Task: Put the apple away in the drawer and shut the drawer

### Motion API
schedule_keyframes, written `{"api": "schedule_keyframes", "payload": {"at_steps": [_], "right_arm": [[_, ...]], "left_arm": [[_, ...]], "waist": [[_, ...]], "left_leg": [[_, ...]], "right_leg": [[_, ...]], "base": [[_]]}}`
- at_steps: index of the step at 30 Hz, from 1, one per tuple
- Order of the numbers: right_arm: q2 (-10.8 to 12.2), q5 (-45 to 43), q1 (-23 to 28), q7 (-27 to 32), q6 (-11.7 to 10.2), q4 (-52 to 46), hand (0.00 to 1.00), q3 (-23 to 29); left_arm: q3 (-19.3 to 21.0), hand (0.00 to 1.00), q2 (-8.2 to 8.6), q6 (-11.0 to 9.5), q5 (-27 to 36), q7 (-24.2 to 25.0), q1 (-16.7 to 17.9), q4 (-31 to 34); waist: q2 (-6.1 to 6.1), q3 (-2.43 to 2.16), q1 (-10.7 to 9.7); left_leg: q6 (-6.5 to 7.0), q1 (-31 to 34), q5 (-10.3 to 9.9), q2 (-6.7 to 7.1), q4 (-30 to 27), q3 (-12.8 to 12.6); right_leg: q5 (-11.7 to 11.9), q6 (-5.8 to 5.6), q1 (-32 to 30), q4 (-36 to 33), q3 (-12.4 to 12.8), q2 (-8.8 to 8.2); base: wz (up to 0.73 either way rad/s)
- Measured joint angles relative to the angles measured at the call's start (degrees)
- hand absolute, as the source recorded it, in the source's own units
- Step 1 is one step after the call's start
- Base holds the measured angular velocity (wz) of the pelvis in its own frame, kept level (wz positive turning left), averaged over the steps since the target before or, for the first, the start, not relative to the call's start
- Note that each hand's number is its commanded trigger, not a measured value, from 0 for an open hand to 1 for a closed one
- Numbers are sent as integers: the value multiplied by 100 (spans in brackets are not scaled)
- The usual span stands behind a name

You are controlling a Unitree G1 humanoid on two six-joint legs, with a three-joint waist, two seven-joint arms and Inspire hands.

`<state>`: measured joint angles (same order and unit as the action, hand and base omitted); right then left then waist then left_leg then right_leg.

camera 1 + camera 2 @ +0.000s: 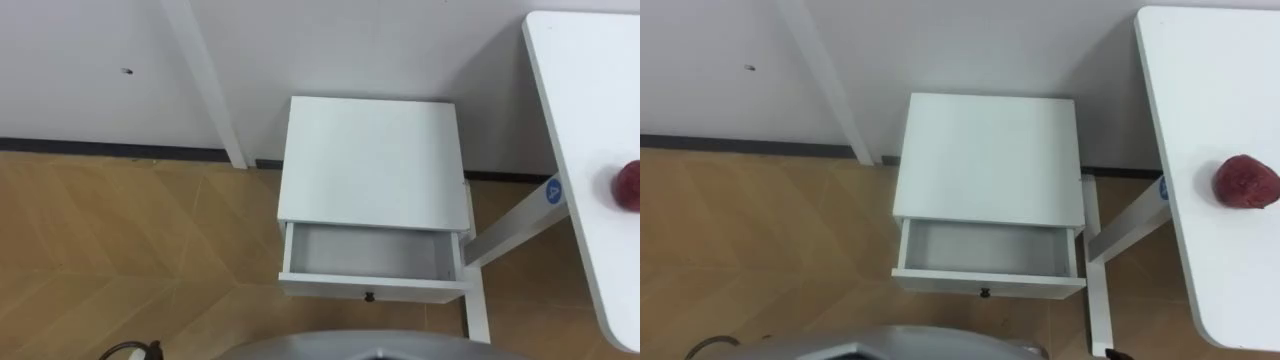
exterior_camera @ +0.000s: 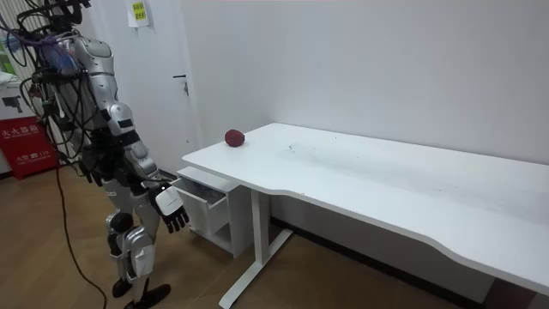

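Red apple (image 1: pixel 1245 182) sits on the white worktop (image 1: pixel 1210 80); the drawer (image 1: pixel 985 250) gapes open; the room view adds my right hand (image 2: pixel 171 209), hanging, fingers relaxed

One red apple (image 1: pixel 1244 182) up on the one white desk (image 1: pixel 1210 90); just beside the desk, one white bedside cabinet (image 1: pixel 987 160), and it's showing one open drawer (image 1: pixel 985 248) with one small dark knob (image 1: pixel 984 293).
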<state>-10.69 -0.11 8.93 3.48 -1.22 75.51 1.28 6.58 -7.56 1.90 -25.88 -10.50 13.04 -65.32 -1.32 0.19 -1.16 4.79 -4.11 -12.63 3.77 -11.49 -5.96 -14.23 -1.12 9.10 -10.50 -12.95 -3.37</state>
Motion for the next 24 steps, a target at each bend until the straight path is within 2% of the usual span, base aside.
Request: {"api": "schedule_keyframes", "payload": {"at_steps": [9, 12, 14, 16, 17, 18, 20, 21, 24], "right_arm": [[0, 33, 19, 4, -3, 2, 0, 0], [7, 508, -36, 62, -42, 1, 0, 18], [34, 1090, -15, 94, -107, 3, 0, 220], [44, 2288, 6, 107, -216, -14, 0, 484], [46, 2880, 12, 103, -254, -20, 0, 719], [44, 3179, 19, 102, -255, -21, 0, 836], [38, 4497, 108, 108, -251, -205, 0, 1185], [40, 4831, 168, 96, -253, -297, 0, 1300], [51, 6264, 208, 86, -306, -584, 0, 2100]], "left_arm": [[1, 0, 0, 0, -6, 0, -3, 0], [3, 0, 0, -75, 3, -9, -26, -50], [10, 0, -1, -125, 26, -26, -12, -111], [37, 0, -4, -198, 56, -43, 12, -110], [96, 0, -3, -214, 43, -45, 32, -106], [153, 0, -2, -219, 40, -45, 30, -105], [268, 0, -51, -276, 57, -61, 79, -38], [291, 0, -59, -290, 57, -69, 98, 24], [504, 0, -68, -392, 47, -175, 174, 29]], "waist": [[15, -4, -2], [20, -3, 9], [11, -5, -16], [11, -3, -5], [-14, -19, -26], [-15, -19, -44], [-35, -20, -110], [-33, -22, -151], [-31, -25, -258]], "left_leg": [[0, -10, 0, 0, 3, -5], [0, -16, 0, -1, 14, -25], [0, -17, 0, -2, 14, -30], [0, -49, 0, -15, 58, -114], [0, -48, 0, -19, 68, -144], [0, -47, 0, -19, 68, -145], [0, -45, 0, -17, 72, -151], [0, -61, 0, -16, 70, -152], [0, -117, 0, -23, 77, -245]], "right_leg": [[0, 0, 2, -1, 42, 4], [0, 0, -7, -3, 71, 6], [1, 1, -6, -2, 75, 6], [1, 1, -14, -7, 191, 16], [1, 1, -17, -7, 195, 17], [1, 1, -18, -7, 194, 16], [1, 1, -25, -11, 204, 15], [1, 1, -23, -10, 218, 15], [1, 1, -19, -9, 360, 22]], "base": [[0], [-3], [-2], [-15], [-15], [-6], [0], [-5], [-15]]}}
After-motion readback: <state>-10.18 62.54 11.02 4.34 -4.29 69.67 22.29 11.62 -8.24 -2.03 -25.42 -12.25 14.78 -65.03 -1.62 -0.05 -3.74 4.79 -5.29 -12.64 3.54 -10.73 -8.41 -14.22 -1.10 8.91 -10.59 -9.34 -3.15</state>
